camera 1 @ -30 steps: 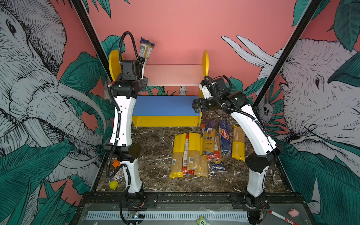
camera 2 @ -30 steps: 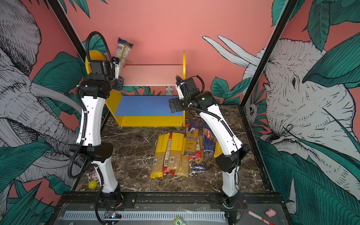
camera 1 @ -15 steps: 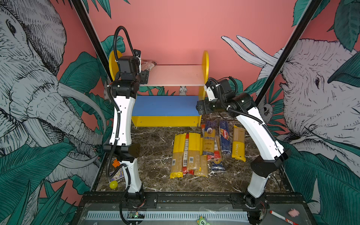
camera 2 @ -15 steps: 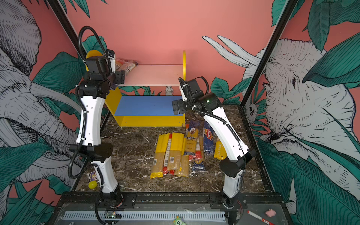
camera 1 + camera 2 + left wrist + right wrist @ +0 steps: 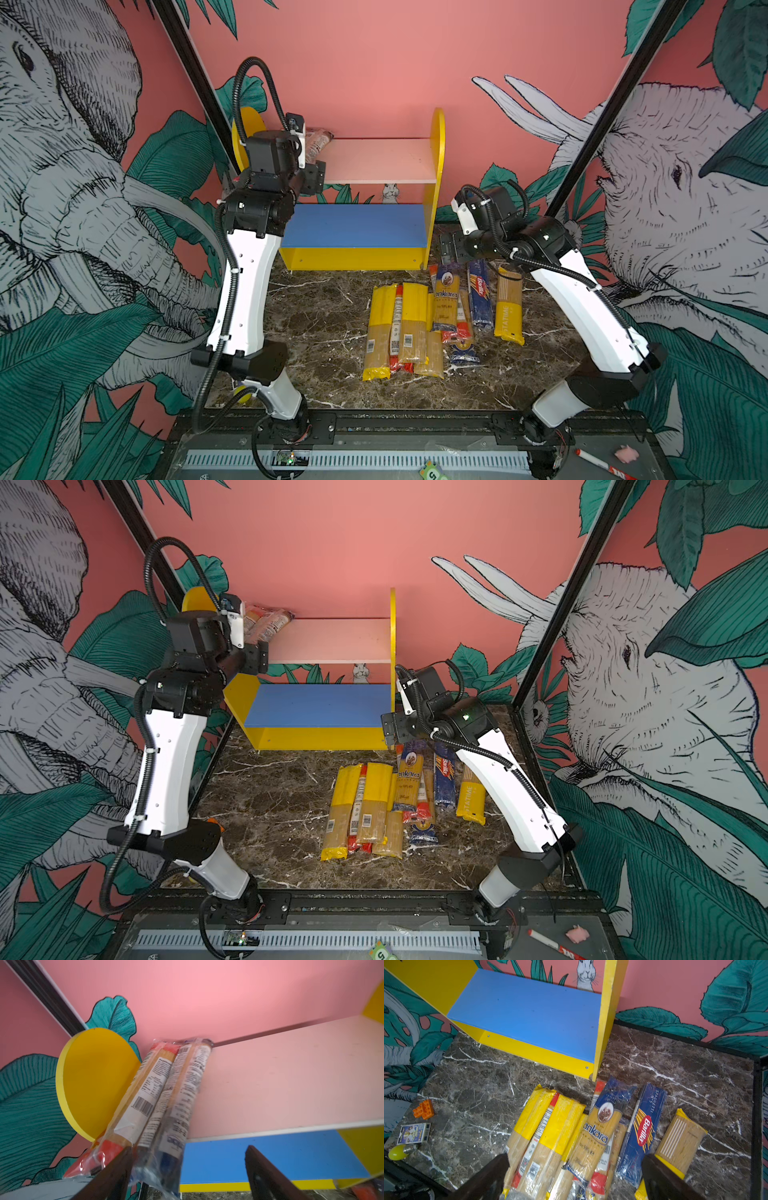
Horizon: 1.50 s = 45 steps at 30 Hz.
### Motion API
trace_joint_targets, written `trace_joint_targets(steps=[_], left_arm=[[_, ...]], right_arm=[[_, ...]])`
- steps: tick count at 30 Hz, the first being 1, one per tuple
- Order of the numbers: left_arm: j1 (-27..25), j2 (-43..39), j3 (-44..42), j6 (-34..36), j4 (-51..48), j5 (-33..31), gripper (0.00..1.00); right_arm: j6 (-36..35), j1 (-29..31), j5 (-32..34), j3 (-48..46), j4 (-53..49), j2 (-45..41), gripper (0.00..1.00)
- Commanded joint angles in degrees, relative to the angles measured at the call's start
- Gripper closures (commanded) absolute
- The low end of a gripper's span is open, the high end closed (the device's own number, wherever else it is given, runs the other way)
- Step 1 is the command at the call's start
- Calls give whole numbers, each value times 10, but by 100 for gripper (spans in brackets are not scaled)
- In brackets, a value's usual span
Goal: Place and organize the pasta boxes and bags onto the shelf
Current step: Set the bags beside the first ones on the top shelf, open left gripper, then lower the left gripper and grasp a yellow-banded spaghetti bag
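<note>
1. The left gripper (image 5: 187, 1169) has its jaws spread wide and clamps nothing. One finger is just beside the overhanging end of a blue-ended bag (image 5: 182, 1084); the other is well apart from it.
2. That bag and a red-ended bag (image 5: 143, 1088) lie side by side on the pale pink upper board (image 5: 280, 1076), pressed against the yellow side panel (image 5: 93, 1080). In both top views this is upper left of centre. Their near ends stick out past the board's front edge.
3. The right gripper (image 5: 574, 1176) is also wide open and empty. It hangs over the pile, right of centre in both top views.
4. The task looks barely begun, with two packs shelved and the rest still down.
   - The blue lower board (image 5: 529, 1009) of the shelf (image 5: 436, 166) is bare.
   - The yellow-ended bags (image 5: 550, 1126), an Ankara bag (image 5: 600, 1130), the Barilla box (image 5: 643, 1130) and a yellow-based pack (image 5: 679, 1142) lie lengthwise in front of it.
   - Several overlap, so an exact count is uncertain.
5. The worktop (image 5: 324, 324) is dark marbled stone. An orange toy brick (image 5: 424, 1108), a small card box (image 5: 414, 1133) and a yellow bulb (image 5: 398, 1152) sit near the left arm's base.
6. The walls are pink with elephants and green leaves, and a drawn rabbit (image 5: 390, 193) shows behind the shelf.
</note>
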Motion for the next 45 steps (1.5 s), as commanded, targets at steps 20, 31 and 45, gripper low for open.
trace_joint_targets(steps=[20, 31, 45], left_arm=[[-333, -281, -742, -507, 49, -41, 18], [-385, -245, -890, -570, 180, -20, 17], [-394, -198, -938, -607, 243, 24, 14]], right_arm=[[7, 7, -26, -184, -71, -223, 1], [2, 6, -37, -200, -62, -240, 1], [44, 13, -148, -312, -16, -265, 1]])
